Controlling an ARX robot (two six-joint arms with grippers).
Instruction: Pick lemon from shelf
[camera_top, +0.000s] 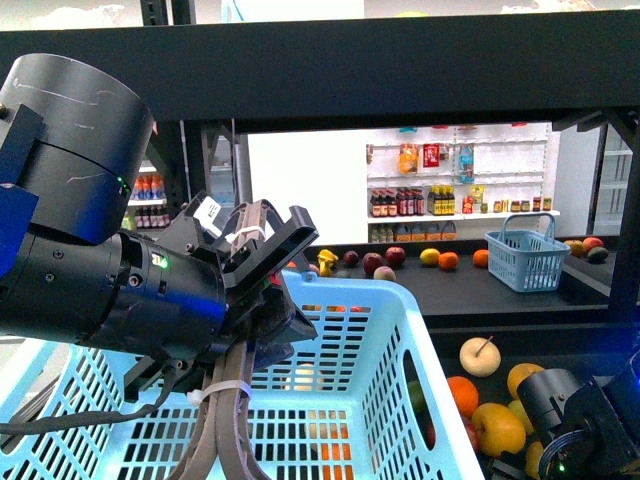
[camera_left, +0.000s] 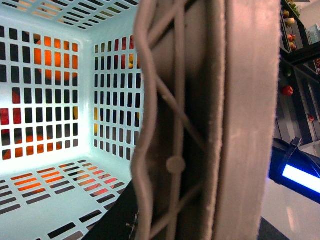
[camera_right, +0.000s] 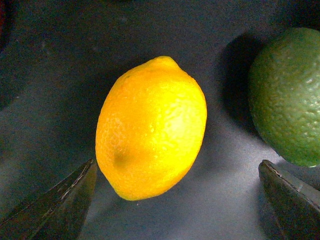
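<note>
Right wrist view: lemon (camera_right: 150, 130) lies on its side on the dark shelf (camera_right: 50, 75) surface. A green, pebbly-skinned fruit (camera_right: 287, 95) sits just beside it, apart, with a strip of shadow between them.

Right gripper (camera_right: 175, 202) is spread wide. One fingertip (camera_right: 55, 210) is close by the lemon's lower end and the other (camera_right: 292, 200) is below the green fruit. Lemon is not gripped; whether the near tip touches it is unclear.

Front view: right arm (camera_top: 585, 425) is low at the right edge, over the shelf's lower tier, among oranges (camera_top: 462, 394) and yellow fruit (camera_top: 497, 428). Lemon itself cannot be picked out from here.

Upper tier holds a loose row of fruit and a small blue basket (camera_top: 527, 258).

Left arm (camera_top: 90, 260) fills the left of the front view. Left gripper (camera_top: 230, 430) holds the handle of a large pale-blue basket (camera_top: 400, 330) in the foreground.

Left wrist view: a grey ribbed handle (camera_left: 240, 125) sits close to the lens, with the slotted walls and floor of the basket behind. Orange and red fruit show through the slots. This claw is closed on the handle.

Far background: white wall shelves with bottles (camera_top: 410, 202).
</note>
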